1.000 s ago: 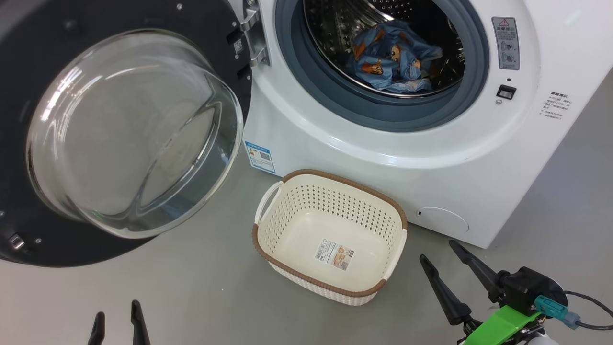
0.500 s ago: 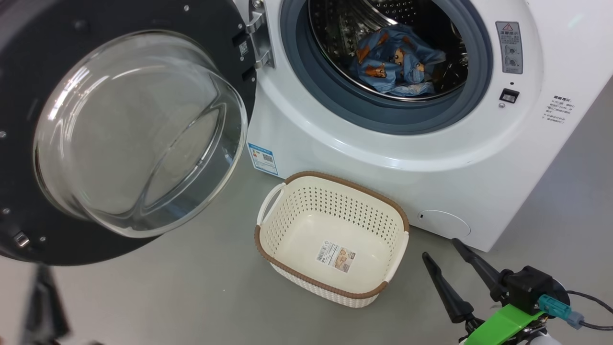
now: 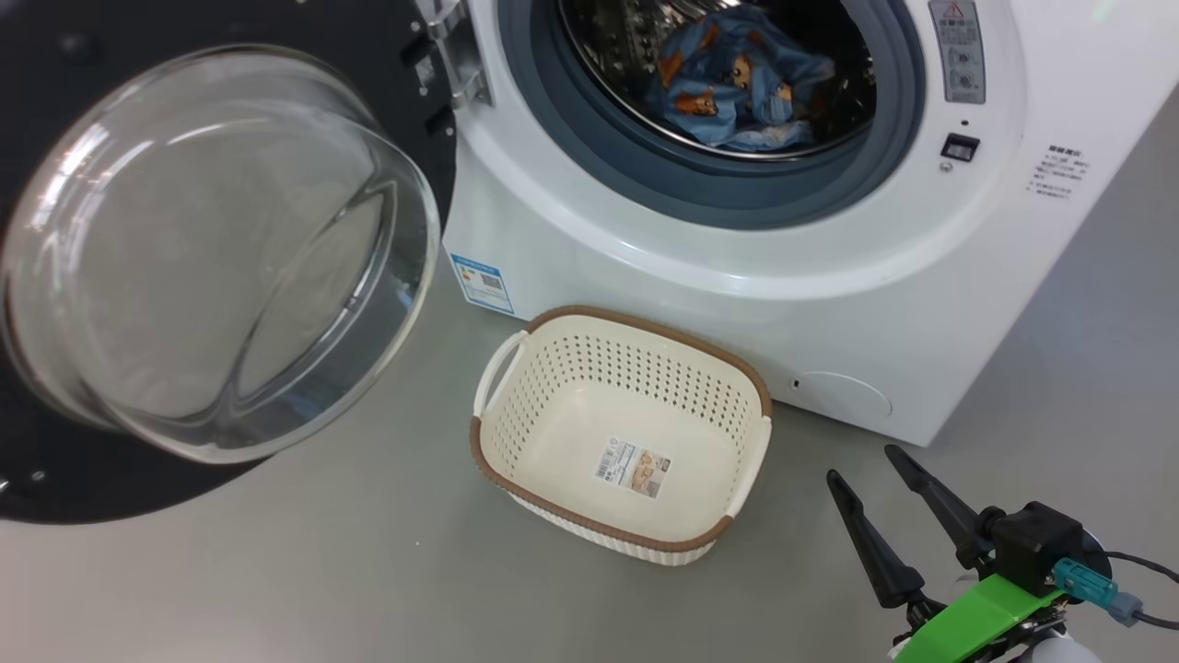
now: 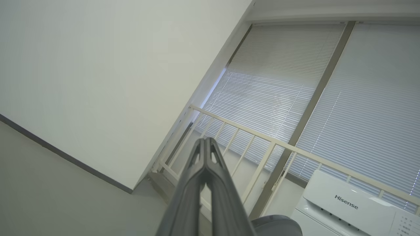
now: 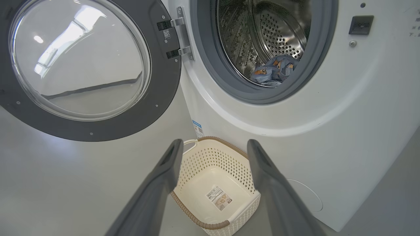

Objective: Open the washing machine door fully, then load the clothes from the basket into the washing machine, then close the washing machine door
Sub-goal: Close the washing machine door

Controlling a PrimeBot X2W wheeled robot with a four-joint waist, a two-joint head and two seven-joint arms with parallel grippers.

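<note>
Clothes point(image 3: 737, 78) lie bunched inside the steel drum point(image 5: 279, 36) of the washing machine point(image 3: 700, 267), well behind the grey-blue gasket point(image 3: 571, 175). The basket point(image 3: 645, 322) on the floor point(image 3: 368, 571) just in front holds nothing but its paper label point(image 3: 631, 467), so I judge loading done and closing the step in hand. The washing machine door point(image 3: 83, 488) hangs swung wide on my left, glass bowl point(image 3: 212, 249) facing me, hinge point(image 3: 451, 64) at the opening's left edge. My left gripper point(image 4: 205, 144) is clenched on nothing, fingers pressed flat together and aimed up toward a wall point(image 4: 98, 65) and window blinds point(image 4: 279, 75). My right gripper point(image 3: 864, 465) is spread wide and empty, low by the basket's near right corner. To close well, I would bring the clenched left fingers round to the door's outer face, near the edge furthest from the hinge, and push along the arc rather than straight in. I would keep off the glass, watch that no fabric trails over the gasket, hold the right arm back from the sweep, and press until the door catches.
</note>
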